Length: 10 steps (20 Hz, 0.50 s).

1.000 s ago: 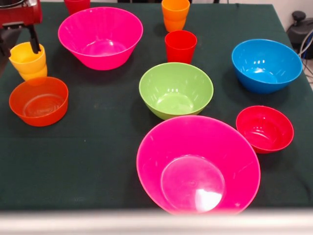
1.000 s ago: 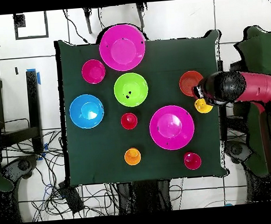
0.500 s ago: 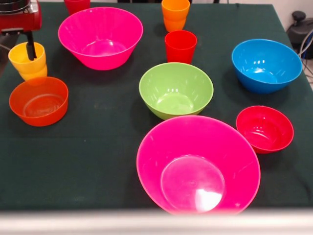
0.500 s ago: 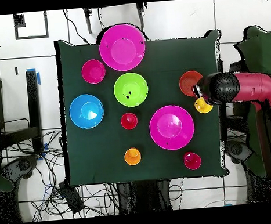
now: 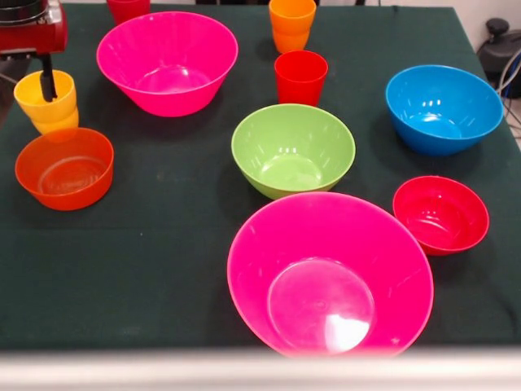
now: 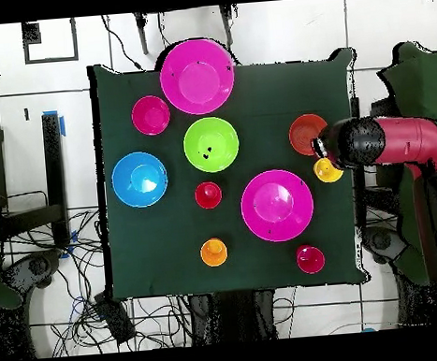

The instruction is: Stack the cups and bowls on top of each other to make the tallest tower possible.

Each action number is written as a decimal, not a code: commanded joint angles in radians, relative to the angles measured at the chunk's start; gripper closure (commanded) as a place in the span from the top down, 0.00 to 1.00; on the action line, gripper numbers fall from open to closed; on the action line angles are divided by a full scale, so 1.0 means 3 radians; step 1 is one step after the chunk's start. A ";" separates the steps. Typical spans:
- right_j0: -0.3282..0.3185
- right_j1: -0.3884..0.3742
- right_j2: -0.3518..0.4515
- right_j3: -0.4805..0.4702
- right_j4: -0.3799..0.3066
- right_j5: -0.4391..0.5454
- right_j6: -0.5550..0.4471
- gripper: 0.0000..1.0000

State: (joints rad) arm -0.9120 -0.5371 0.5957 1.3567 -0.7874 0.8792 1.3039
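My gripper (image 5: 45, 78) reaches down into the mouth of the yellow cup (image 5: 45, 102) at the table's left edge, which looks like two nested cups. In the overhead view the gripper (image 6: 326, 157) is over the same yellow cup (image 6: 328, 170). Just in front of it sits the translucent orange bowl (image 5: 64, 167). The lime-green bowl (image 5: 293, 149) is mid-table, with the red cup (image 5: 300, 77) and the orange cup (image 5: 291, 24) behind it. The small red bowl (image 5: 440, 213) and the blue bowl (image 5: 444, 108) are at the right. No tower shows, and each bowl sits alone.
One large hot-pink bowl (image 5: 167, 61) stands at the back beside the gripper, and another (image 5: 330, 273) is at the front edge. A second red cup (image 5: 128, 8) shows at the top edge. The dark green cloth (image 5: 163, 269) covers the table.
The gripper has shifted slightly left and a little lower at the yellow cup's mouth. All the other cups and bowls have stayed where they were.
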 commanded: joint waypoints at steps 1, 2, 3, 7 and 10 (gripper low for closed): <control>0.0141 0.0295 0.0026 -0.0088 -0.0310 -0.0114 -0.0820 1.00; 0.0134 0.0302 0.0033 -0.0084 -0.0313 -0.0137 -0.0822 1.00; 0.0110 0.0308 0.0045 -0.0088 -0.0313 -0.0163 -0.0847 1.00; 0.0051 0.0361 0.0083 -0.0113 -0.0311 -0.0225 -0.0917 1.00; 0.0037 0.0434 0.0119 -0.0169 -0.0302 -0.0225 -0.0976 1.00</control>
State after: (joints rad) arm -0.9197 -0.4963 0.5959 1.3507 -0.7876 0.8788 1.3039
